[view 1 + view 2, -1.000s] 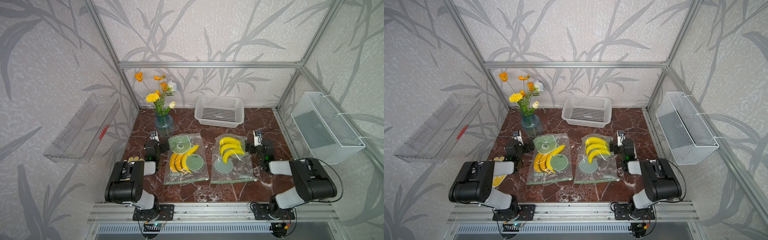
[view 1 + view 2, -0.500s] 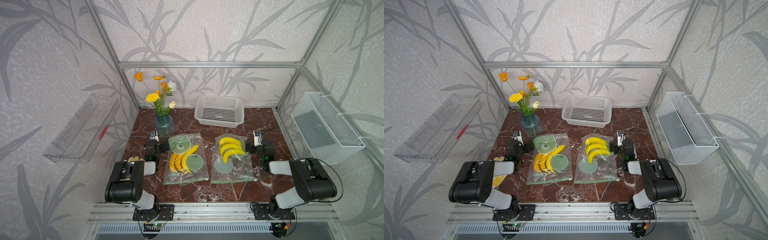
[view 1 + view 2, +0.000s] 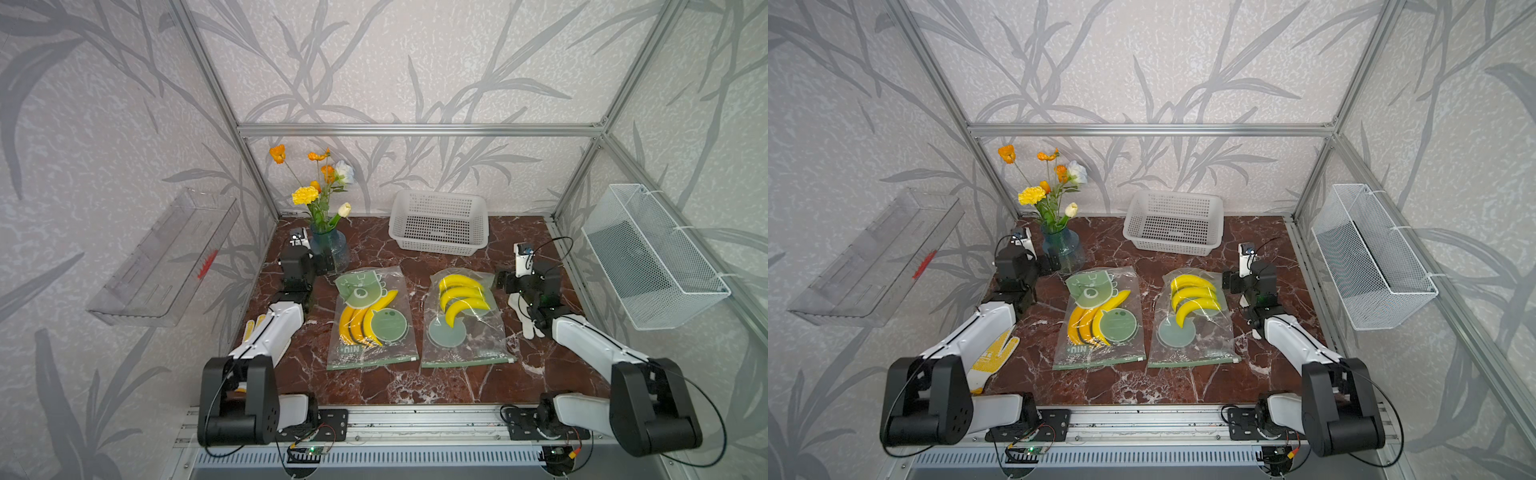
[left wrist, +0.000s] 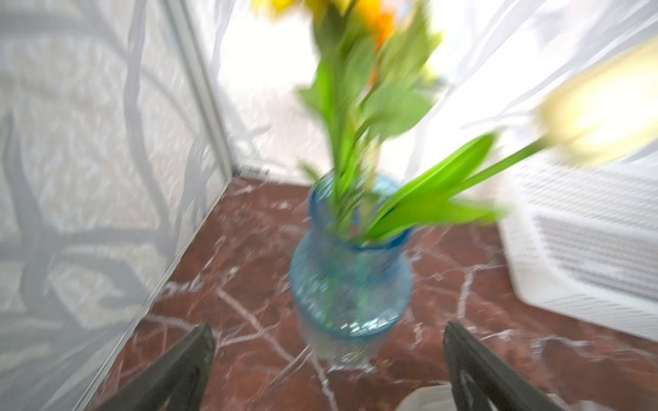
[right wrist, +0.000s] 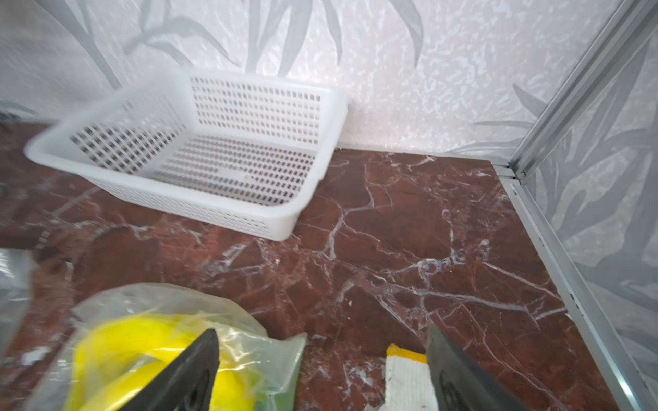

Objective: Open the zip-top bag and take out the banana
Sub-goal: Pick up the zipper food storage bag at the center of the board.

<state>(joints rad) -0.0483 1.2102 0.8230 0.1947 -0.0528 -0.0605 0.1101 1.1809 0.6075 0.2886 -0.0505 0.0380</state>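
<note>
My left gripper [image 4: 327,327] and right gripper [image 5: 320,334] gape wide, empty. A bag [image 3: 469,345] of bananas [image 3: 461,291] lies flat on the table [image 3: 415,386] just beside my right gripper. It is likely light, slick and floppy, best pinched at the zip strip [image 3: 465,362].

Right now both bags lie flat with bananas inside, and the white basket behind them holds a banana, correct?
No. Both bags lie flat with bananas inside, but the white basket is empty; the right wrist view shows it.

Both top views: table [image 3: 386,386] overlooked from high front | left wrist: vase [image 4: 350,284] faced closely | right wrist: basket [image 5: 213,210] faced, low
</note>
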